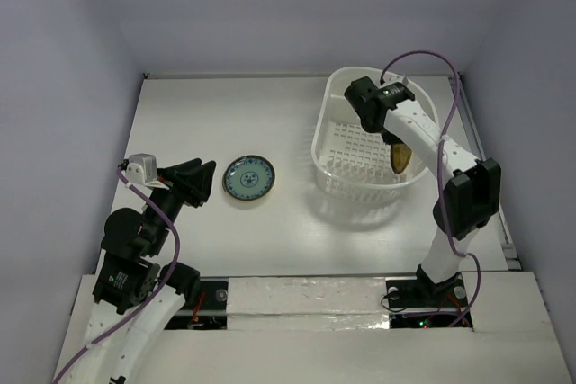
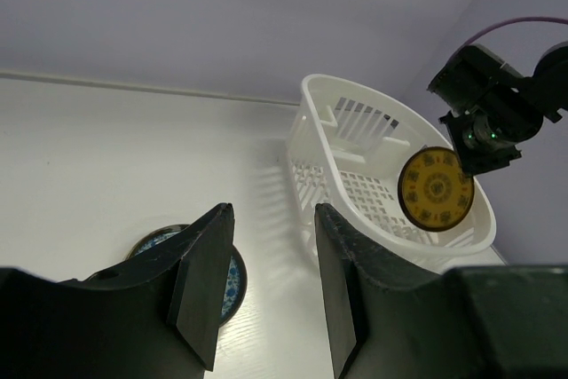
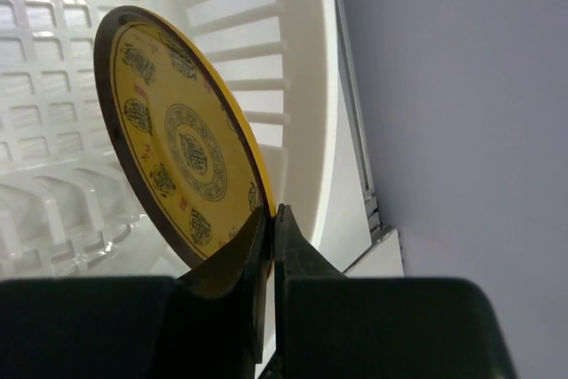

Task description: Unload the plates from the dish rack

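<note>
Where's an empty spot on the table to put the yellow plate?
The widest bare table lies behind the blue plate, up to the back wall. A narrower gap sits between that plate and the dish rack. The right side is crowded: the rack and the right gripper holding the yellow plate.

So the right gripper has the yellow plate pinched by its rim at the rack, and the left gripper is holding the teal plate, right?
Not quite: the left gripper is open and empty; the teal plate lies on the table, as the left wrist view shows. The rest is right.
</note>
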